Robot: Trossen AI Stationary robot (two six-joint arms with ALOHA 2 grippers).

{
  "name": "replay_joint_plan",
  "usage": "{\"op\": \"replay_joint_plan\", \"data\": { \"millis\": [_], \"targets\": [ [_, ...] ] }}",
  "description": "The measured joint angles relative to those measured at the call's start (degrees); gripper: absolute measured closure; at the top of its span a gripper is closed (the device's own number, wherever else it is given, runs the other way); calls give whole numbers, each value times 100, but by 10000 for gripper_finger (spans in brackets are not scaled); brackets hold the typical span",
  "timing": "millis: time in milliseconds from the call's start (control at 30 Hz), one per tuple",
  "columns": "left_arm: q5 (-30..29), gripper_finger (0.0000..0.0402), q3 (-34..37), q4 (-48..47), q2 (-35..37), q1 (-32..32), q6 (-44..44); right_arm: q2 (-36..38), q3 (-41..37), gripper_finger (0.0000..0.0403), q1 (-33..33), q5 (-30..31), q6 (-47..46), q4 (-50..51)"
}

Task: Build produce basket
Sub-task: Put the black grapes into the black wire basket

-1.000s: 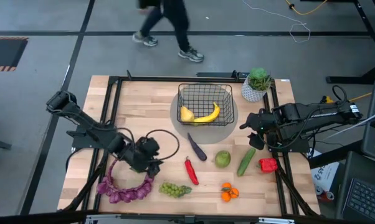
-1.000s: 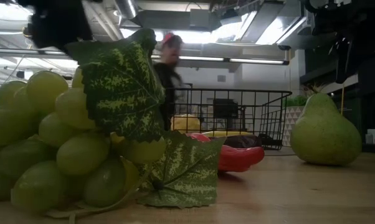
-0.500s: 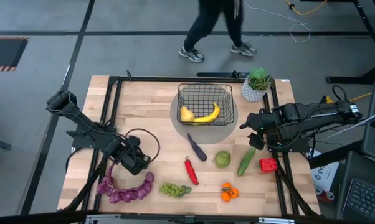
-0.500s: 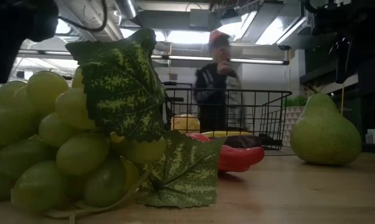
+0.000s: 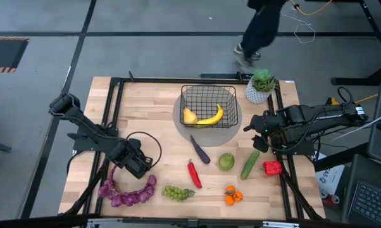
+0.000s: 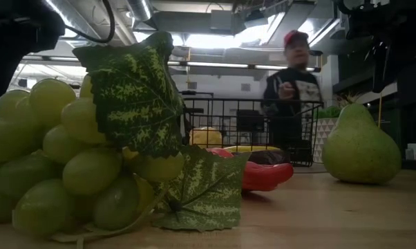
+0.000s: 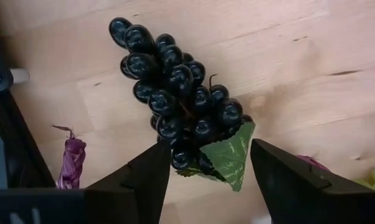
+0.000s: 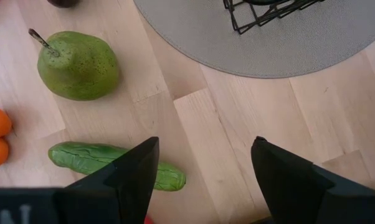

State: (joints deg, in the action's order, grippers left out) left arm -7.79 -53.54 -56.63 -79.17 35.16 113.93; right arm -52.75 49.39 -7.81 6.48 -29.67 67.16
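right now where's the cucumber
In the high view the cucumber lies on the table's right side, between the green pear and a red item, just below the right gripper.

Pretty sure I'm driving this in a lab or workshop: grey floor (image 5: 114,50) with loose cables (image 5: 304,28), a person (image 6: 291,97) walking past the table (image 5: 146,101), ceiling strip lights (image 6: 263,67), laptop (image 5: 374,199) off its right edge.

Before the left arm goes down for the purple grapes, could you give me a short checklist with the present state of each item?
1. Left gripper open: ok.
2. Purple grapes between its fingers' line, lying free on the table: ok.
3. Basket has room, holding only a banana and another yellow fruit: ok.
4. Right gripper open, parked over the cucumber, away from the left arm: ok.
5. Person beyond the table's far edge: ok.
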Motion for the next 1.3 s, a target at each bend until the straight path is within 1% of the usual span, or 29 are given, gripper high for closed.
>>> {"op": "replay_joint_plan", "data": {
  "millis": [100, 333, 500, 733, 800, 1300],
  "targets": [
    [23, 186, 0, 14, -98, 0, 0, 0, 0, 148, 1, 0, 0, 0],
    [458, 186, 0, 118, -460, 1, 303, 0, 0, 148, 0, 0, 0, 0],
    [430, 186, 0, 392, -605, 0, 278, 0, 0, 148, 2, 0, -2, 0],
    [446, 186, 0, 347, -830, 0, 412, 0, 0, 148, 2, 0, -2, 0],
    [541, 186, -2, 347, -911, 0, 457, 0, 0, 148, 1, 0, -2, 0],
    [614, 186, -9, 353, -1490, 4, 417, 0, 0, 148, 1, 0, -2, 0]
  ]
}}
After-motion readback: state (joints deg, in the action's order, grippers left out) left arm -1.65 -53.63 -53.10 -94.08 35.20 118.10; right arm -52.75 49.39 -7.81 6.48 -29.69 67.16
